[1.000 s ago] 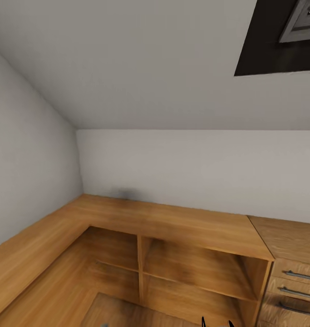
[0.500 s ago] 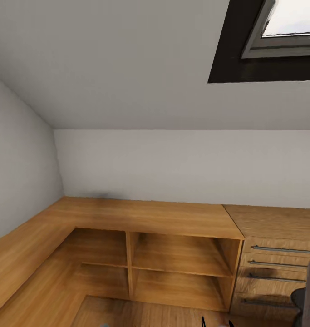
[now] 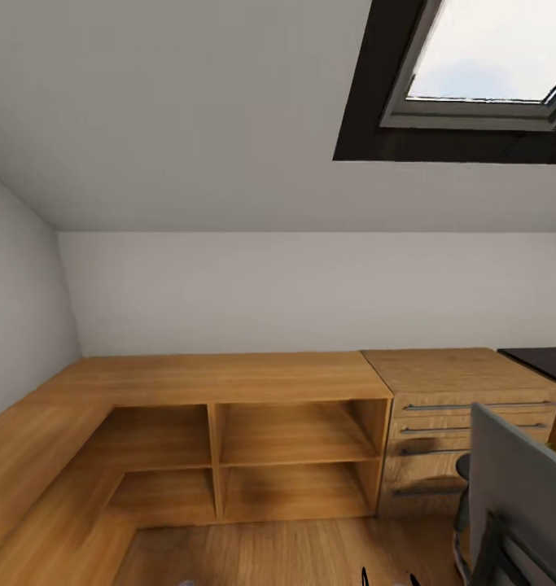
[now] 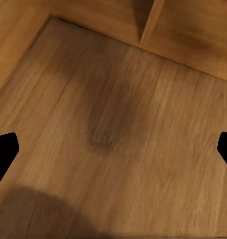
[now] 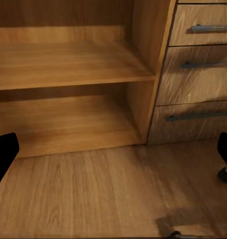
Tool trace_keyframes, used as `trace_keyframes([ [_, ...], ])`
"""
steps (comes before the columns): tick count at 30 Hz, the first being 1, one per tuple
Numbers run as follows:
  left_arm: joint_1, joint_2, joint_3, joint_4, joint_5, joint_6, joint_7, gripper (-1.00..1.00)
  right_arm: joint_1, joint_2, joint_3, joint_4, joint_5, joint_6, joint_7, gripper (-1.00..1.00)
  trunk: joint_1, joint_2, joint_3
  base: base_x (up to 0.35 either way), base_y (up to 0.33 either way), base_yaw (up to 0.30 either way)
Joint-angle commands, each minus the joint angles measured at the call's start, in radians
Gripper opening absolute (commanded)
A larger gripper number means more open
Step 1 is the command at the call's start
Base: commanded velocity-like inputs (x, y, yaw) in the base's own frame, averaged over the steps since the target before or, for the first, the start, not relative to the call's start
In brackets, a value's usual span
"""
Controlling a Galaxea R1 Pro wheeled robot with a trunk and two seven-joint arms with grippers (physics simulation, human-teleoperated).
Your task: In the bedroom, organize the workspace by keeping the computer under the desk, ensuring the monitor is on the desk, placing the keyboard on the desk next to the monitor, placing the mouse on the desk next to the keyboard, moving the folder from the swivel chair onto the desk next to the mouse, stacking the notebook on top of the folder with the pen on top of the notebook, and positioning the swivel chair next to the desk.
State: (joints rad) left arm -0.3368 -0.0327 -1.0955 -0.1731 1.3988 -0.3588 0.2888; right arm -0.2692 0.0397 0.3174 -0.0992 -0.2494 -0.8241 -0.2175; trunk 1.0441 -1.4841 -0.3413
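Note:
I am in the bedroom under its sloped white ceiling. The grey back of the swivel chair (image 3: 514, 472) rises at the lower right of the head view, and one of its castors (image 5: 224, 174) shows in the right wrist view. Behind the chair, a corner of the desk's black top (image 3: 546, 362) reaches in from the right edge. My left gripper (image 4: 113, 149) is open over bare wood floor. My right gripper (image 5: 113, 152) is also open, low over the floor and facing the shelves and drawers. The computer, monitor, keyboard, mouse, folder, notebook and pen are out of view.
A light-wood open shelf unit (image 3: 294, 439) stands ahead, with a light-wood drawer chest (image 3: 465, 407) to its right. A low wooden ledge (image 3: 33, 431) runs along the left wall. A dark-framed skylight (image 3: 481, 57) is overhead. Wood floor (image 3: 286, 553) lies between me and the shelves.
The camera has turned to the right, so the shelves and drawers have slid left in the picture. The chair's back and the black desk corner have come into view.

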Motion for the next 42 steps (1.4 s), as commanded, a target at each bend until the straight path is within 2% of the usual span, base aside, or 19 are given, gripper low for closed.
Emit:
trace_keyframes([
  [1,-0.001,0.0,-0.009,-0.002,0.005,-0.004,0.007,1.0,-0.001,0.0,0.008,0.001,-0.009,-0.003,-0.003,1.0,0.0,-0.001,-0.001,-0.034,0.028,-0.3],
  [8,-0.001,0.0,-0.009,-0.002,0.005,-0.003,0.007,1.0,-0.001,0.0,0.007,-0.001,-0.01,0.002,-0.004,1.0,0.0,-0.001,-0.004,-0.011,0.009,-0.29],
  [14,-0.001,0.0,-0.009,-0.002,0.005,-0.003,0.007,1.0,-0.001,0.0,0.005,-0.007,-0.013,0.066,-0.006,1.0,0.0,-0.001,-0.011,-0.001,0.001,-0.228],
  [24,-0.001,0.0,-0.009,-0.002,0.005,-0.004,0.007,1.0,-0.002,0.0,0.005,-0.008,-0.017,0.076,-0.006,1.0,0.0,-0.001,-0.024,0.0,0.0,-0.179],
  [42,-0.001,0.0,-0.009,-0.002,0.005,-0.005,0.007,1.0,-0.001,0.0,0.004,-0.008,-0.019,0.084,-0.008,1.0,0.0,-0.001,-0.053,0.0,0.0,-0.062],
])
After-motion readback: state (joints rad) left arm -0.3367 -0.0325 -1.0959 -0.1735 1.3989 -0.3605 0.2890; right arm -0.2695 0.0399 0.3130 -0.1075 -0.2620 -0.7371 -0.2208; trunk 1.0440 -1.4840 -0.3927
